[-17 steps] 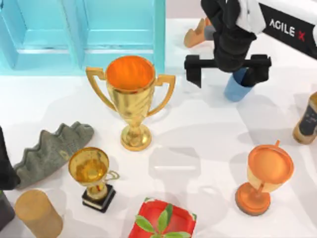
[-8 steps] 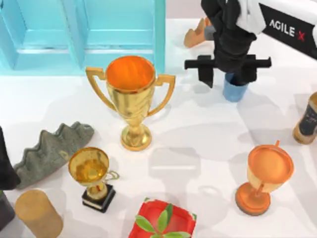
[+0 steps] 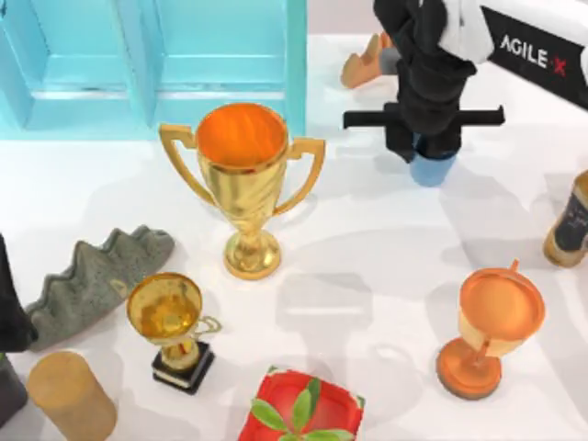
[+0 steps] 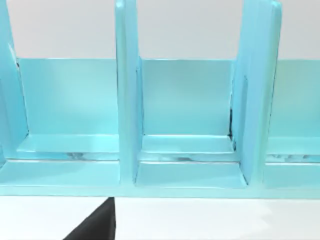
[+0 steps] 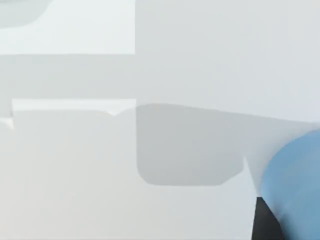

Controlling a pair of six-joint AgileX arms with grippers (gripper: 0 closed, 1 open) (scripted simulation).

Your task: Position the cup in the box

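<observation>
We work over a smooth white table (image 3: pixel 386 239) that carries soft grey shadows. Its back left is taken by the box (image 3: pixel 156 64) — a pale turquoise divided shelf with glossy upright partitions, seen up close in the left wrist view (image 4: pixel 185 115) as flat-floored compartments.

The widest open room lies in the middle of the frame, between the gold two-handled trophy (image 3: pixel 243 175) and the orange goblet (image 3: pixel 491 326) at lower right. The lower edge is crowded: a small gold cup on a black base (image 3: pixel 173 326), a red box with green leaves (image 3: pixel 301 409), a tan cylinder (image 3: pixel 72 395) at lower left and a ridged grey lump (image 3: pixel 96 276) beside it. A brown bottle (image 3: pixel 571 225) stands at the right edge, and a tan object (image 3: pixel 363 62) lies at the back, just left of our right arm.

Our right gripper (image 3: pixel 424 138) hangs at the upper right of the frame, its black fingers drawn in around the cup (image 3: pixel 430 170) and gripping it; only the cup's plain blue lower part shows below the hand. In the right wrist view its rounded matte blue wall (image 5: pixel 295 185) sits close to the lens over the bare tabletop. The cup stands well right of the box, outside it.

Our left arm (image 3: pixel 11 303) is parked at the left edge; we cannot tell how its fingers stand.
</observation>
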